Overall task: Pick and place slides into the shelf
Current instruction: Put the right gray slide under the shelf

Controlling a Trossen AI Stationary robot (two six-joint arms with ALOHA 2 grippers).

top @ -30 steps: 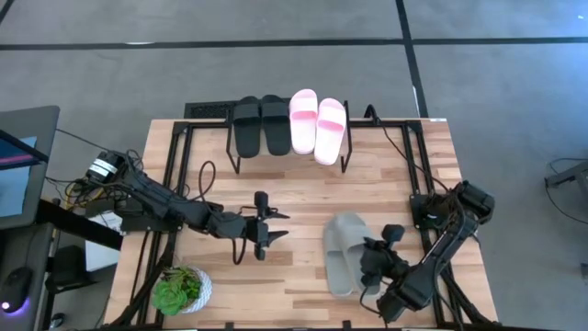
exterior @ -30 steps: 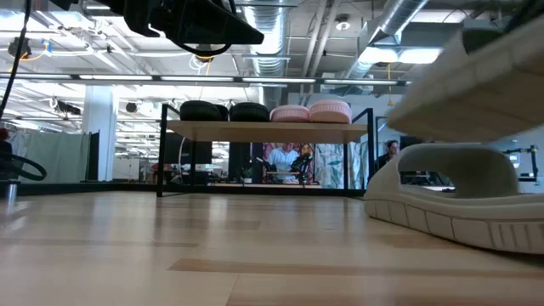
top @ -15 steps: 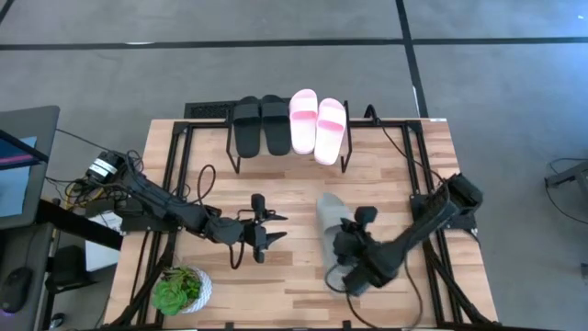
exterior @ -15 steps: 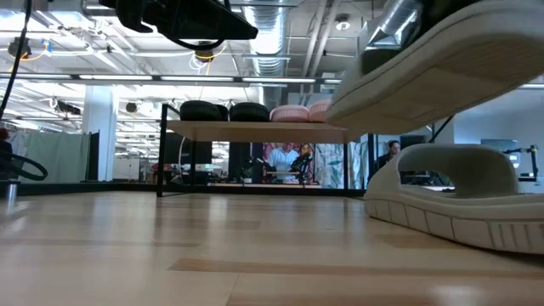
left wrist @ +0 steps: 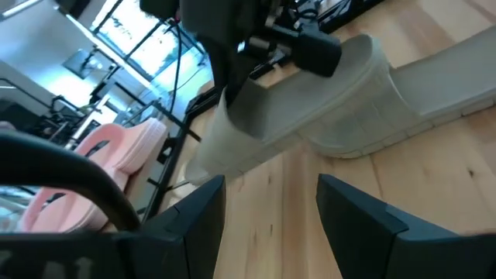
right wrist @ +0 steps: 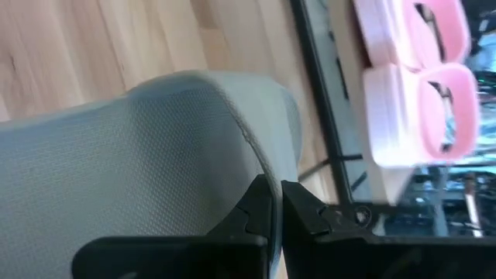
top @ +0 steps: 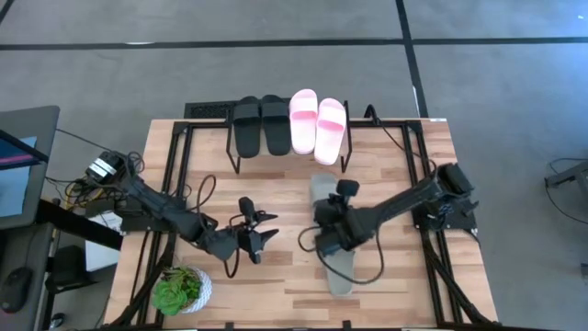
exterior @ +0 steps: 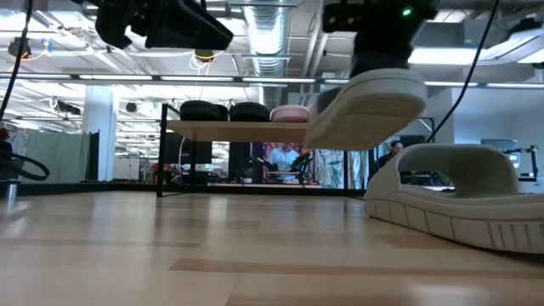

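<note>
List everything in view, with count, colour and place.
black slides: two, black, on the shelf, left half.
pink slides: two, light pink, on the shelf, right half.
held slide: one, grey-green, lifted in the right tool.
lying slide: one, grey-green, flat on the table.
shelf: one, light wood with black legs, table's far edge.
plant: one, green in a white pot, near left corner.
table: one, light wood.
left tool: open, empty, above the table.
right tool: shut on the held slide.

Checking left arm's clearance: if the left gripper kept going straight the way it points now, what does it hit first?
Likely the grey-green slide held up by the right gripper. The open left gripper points right at it in the left wrist view; depth is unclear, it might pass under.
</note>
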